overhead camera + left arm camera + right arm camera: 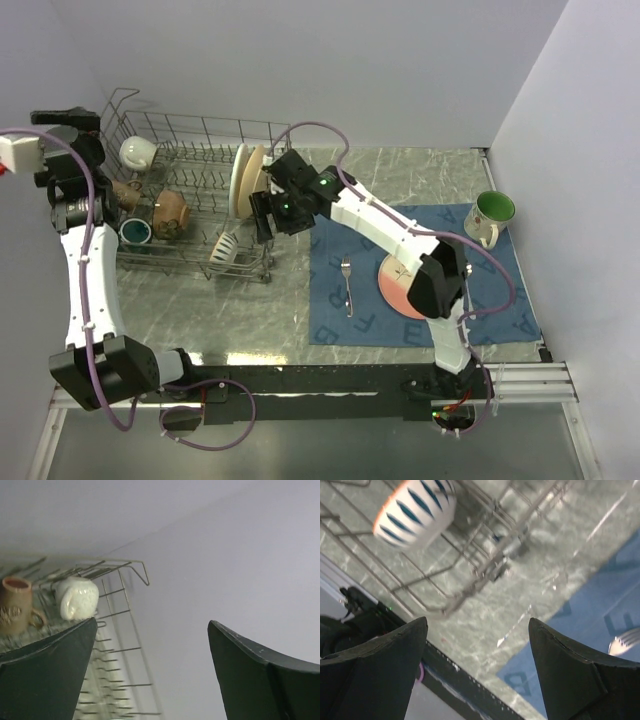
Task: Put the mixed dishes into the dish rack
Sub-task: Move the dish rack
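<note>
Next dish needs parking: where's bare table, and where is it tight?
Bare marble tabletop between the grey wire dish rack and the near rail, and beyond the blue lettered placemat. Crowded: rack's right end, with upright cream plates and the right claw.

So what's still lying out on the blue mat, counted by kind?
Plate: 1
Mug: 1
Fork: 1
Total: 3

pink plate [393,290]: part hidden by right arm [441,280] | fork [626,641]: cut by right edge (tines only show)
</note>
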